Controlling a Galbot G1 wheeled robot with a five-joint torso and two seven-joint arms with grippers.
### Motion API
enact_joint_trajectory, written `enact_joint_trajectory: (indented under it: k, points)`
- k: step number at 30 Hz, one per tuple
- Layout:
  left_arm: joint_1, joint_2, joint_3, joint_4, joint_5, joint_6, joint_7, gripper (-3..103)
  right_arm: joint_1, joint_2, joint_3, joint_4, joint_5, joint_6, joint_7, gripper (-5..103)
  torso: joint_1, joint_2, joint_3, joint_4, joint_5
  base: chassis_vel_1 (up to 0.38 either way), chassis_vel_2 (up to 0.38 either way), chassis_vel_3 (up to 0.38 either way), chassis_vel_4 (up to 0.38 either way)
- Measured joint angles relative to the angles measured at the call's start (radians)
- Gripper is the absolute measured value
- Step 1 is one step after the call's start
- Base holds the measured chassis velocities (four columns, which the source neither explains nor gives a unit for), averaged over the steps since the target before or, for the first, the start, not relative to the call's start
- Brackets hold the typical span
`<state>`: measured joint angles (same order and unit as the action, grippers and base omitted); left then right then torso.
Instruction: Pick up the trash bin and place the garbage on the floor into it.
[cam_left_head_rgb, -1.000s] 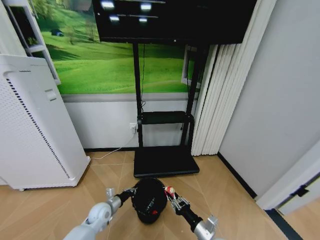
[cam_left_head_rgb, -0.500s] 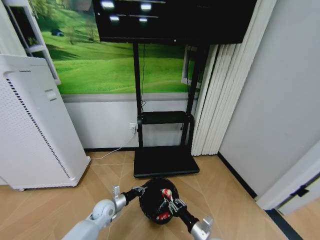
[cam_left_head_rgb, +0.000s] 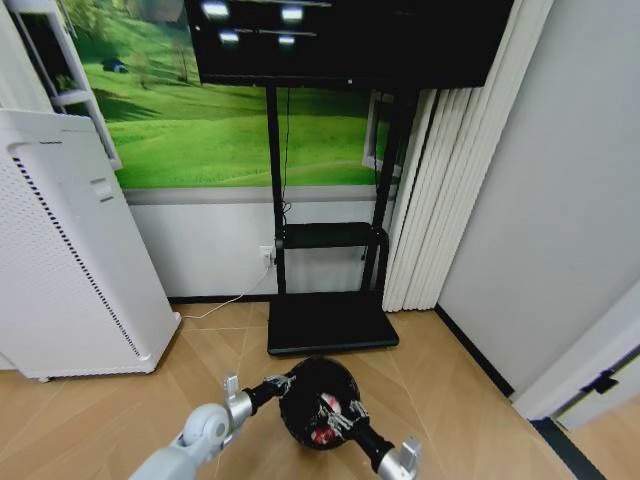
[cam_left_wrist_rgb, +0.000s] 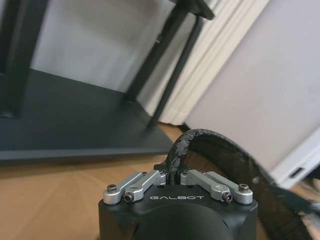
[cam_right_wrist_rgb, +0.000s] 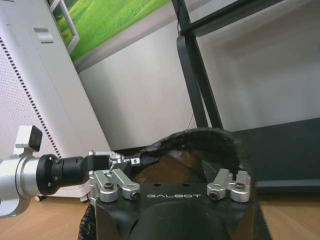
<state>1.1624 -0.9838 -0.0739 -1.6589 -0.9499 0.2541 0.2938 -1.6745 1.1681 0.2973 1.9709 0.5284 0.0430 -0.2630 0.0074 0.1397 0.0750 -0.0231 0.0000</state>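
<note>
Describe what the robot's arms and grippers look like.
Both arms are silver-grey tubes with round joints that turn black toward the wrists. The left gripper and right gripper have a glossy black body marked GALBOT in white, with silver metal finger linkages fastened by dark screws. A small white block sits on the left arm's silver wrist segment.

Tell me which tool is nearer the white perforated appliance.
Left. The left tool grips the trash bin's rim on the side facing the white perforated appliance. The right tool sits over the bin's mouth, farther from it.
</note>
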Motion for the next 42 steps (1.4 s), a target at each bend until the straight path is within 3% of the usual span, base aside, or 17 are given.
enact_joint_trajectory:
  k: [2,4,5,8,10,11,14,17,20,21,22,23,24,25,26,33,42]
  points:
    - [0.007,0.000,-0.017,0.007,0.015,-0.003,-0.019,7,-0.007,0.005,0.014,0.017,0.003,0.002,0.013,88,0.000,0.000,0.000,0.0001,-0.0001,0.000,0.000,0.000,0.000]
    - [0.045,0.007,-0.085,-0.022,-0.010,0.003,-0.096,7,-0.028,0.016,0.052,0.062,0.037,-0.018,0.055,97,0.000,0.000,0.000,0.0000,-0.0002,0.000,0.000,0.000,0.000]
    - [0.045,0.007,-0.085,-0.022,-0.010,0.003,-0.096,7,-0.028,0.016,0.052,0.062,0.037,-0.018,0.055,97,0.000,0.000,0.000,0.0000,-0.0002,0.000,0.000,0.000,0.000]
    - [0.126,0.019,-0.191,-0.111,-0.085,0.019,-0.181,7,-0.046,0.033,0.100,0.097,0.096,-0.064,0.144,100,0.000,0.000,0.000,0.0004,0.0003,0.000,0.000,0.000,0.000]
    - [0.210,0.033,-0.291,-0.178,-0.100,0.023,-0.235,7,-0.048,0.056,0.141,0.115,0.154,-0.148,0.303,100,0.000,0.000,0.000,0.0001,-0.0005,0.000,0.000,0.000,0.000]
    - [0.210,0.033,-0.291,-0.178,-0.100,0.023,-0.235,7,-0.048,0.056,0.141,0.115,0.154,-0.148,0.303,100,0.000,0.000,0.000,0.0001,-0.0005,0.000,0.000,0.000,0.000]
    - [0.331,0.024,-0.442,-0.263,-0.091,0.050,-0.306,7,-0.040,0.079,0.183,0.126,0.206,-0.215,0.448,100,0.000,0.000,0.000,0.0006,-0.0002,0.000,0.000,0.000,0.000]
    - [0.365,0.015,-0.490,-0.287,-0.084,0.058,-0.333,7,-0.039,0.082,0.195,0.126,0.198,-0.213,0.462,100,0.000,0.000,0.000,0.0004,-0.0003,0.000,0.000,0.000,0.000]
    - [0.482,-0.037,-0.656,-0.362,-0.001,0.059,-0.397,7,-0.050,0.090,0.240,0.143,0.176,-0.215,0.468,100,0.000,0.000,0.000,0.0002,-0.0005,0.000,0.000,0.000,0.000]
    - [0.482,-0.037,-0.656,-0.362,-0.001,0.059,-0.397,7,-0.050,0.090,0.240,0.143,0.176,-0.215,0.468,100,0.000,0.000,0.000,0.0002,-0.0005,0.000,0.000,0.000,0.000]
    - [0.559,-0.073,-0.747,-0.408,0.021,0.054,-0.410,7,-0.063,0.094,0.266,0.157,0.162,-0.217,0.458,100,0.000,0.000,0.000,0.0002,-0.0001,0.000,0.000,0.000,0.000]
    - [0.559,-0.073,-0.747,-0.408,0.021,0.054,-0.410,7,-0.063,0.094,0.266,0.157,0.162,-0.217,0.458,100,0.000,0.000,0.000,0.0002,-0.0001,0.000,0.000,0.000,0.000]
    - [0.671,-0.121,-0.839,-0.472,0.013,0.055,-0.413,7,-0.075,0.099,0.287,0.170,0.140,-0.211,0.444,100,0.000,0.000,0.000,0.0006,0.0005,0.000,0.000,0.000,0.000]
    - [0.741,-0.154,-0.901,-0.511,0.001,0.055,-0.397,7,-0.082,0.106,0.294,0.180,0.127,-0.204,0.438,100,0.000,0.000,0.000,0.0007,-0.0009,0.000,0.000,0.000,0.000]
    - [0.782,-0.173,-0.945,-0.524,0.004,0.046,-0.383,7,-0.088,0.114,0.296,0.189,0.118,-0.196,0.435,100,0.000,0.000,0.000,0.0007,0.0005,0.000,0.000,0.000,0.000]
    - [0.833,-0.174,-1.051,-0.504,-0.022,0.029,-0.376,7,-0.147,0.170,0.315,0.220,0.032,-0.149,0.396,100,0.000,0.000,0.000,-0.0006,0.0001,0.009,0.010,-0.010,-0.017]
    - [0.893,-0.187,-1.097,-0.479,-0.068,0.026,-0.393,7,-0.150,0.200,0.292,0.212,-0.009,-0.126,0.402,100,0.000,0.000,0.000,0.0003,-0.0001,0.131,0.134,-0.133,-0.134]
